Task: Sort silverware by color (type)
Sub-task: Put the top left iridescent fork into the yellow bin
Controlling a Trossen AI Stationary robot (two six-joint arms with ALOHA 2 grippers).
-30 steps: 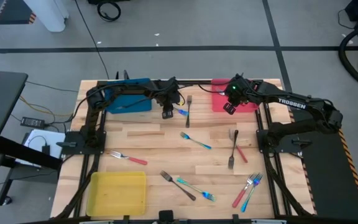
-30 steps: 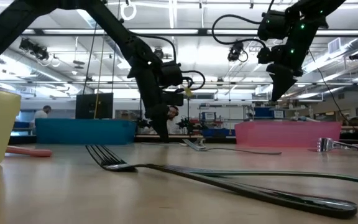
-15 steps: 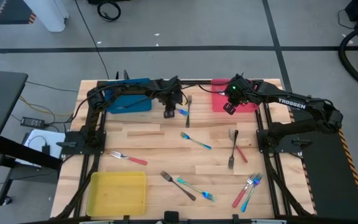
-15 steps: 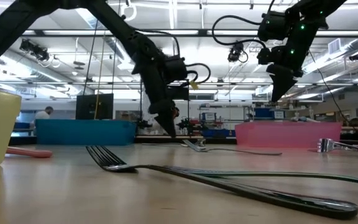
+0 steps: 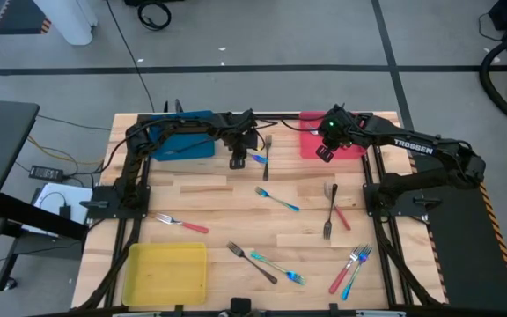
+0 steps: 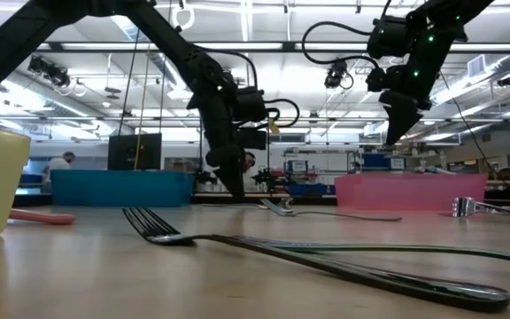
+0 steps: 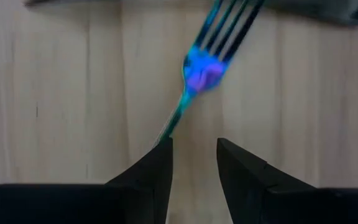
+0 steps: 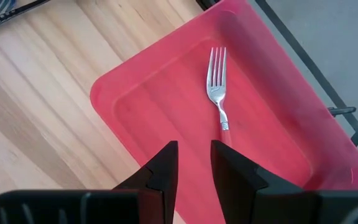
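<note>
My left gripper (image 5: pixel 236 162) points steeply down close over the table at the far middle, its fingers open (image 7: pixel 194 155). A blue-handled fork (image 7: pixel 199 70) lies flat on the wood just ahead of it. The fork's handle runs back to the tip of one finger (image 7: pixel 161 163) and is hidden there. A grey fork (image 5: pixel 267 151) lies beside it. My right gripper (image 5: pixel 323 156) hangs open above the red tray (image 8: pixel 166 93), where a red-handled fork (image 8: pixel 218 93) lies flat. Its fingers (image 8: pixel 194 158) have nothing between them. My left gripper comes at the blue fork's handle end (image 7: pixel 169 129) from above, slanting. The handle slips out of sight at one fingertip (image 7: pixel 164 149), and I cannot tell whether that finger touches it. The fork lies flat on the table.
A blue tray (image 5: pixel 181 139) stands at the far left and a yellow tray (image 5: pixel 165 273) at the near left. More forks lie loose: a blue one (image 5: pixel 277 199), a grey and a red one (image 5: pixel 333 211), a red one (image 5: pixel 181 223), a pair (image 5: pixel 267 264), another pair (image 5: pixel 350 269).
My left gripper has stayed over the blue fork's handle end, shifting only slightly. The forks have not moved.
</note>
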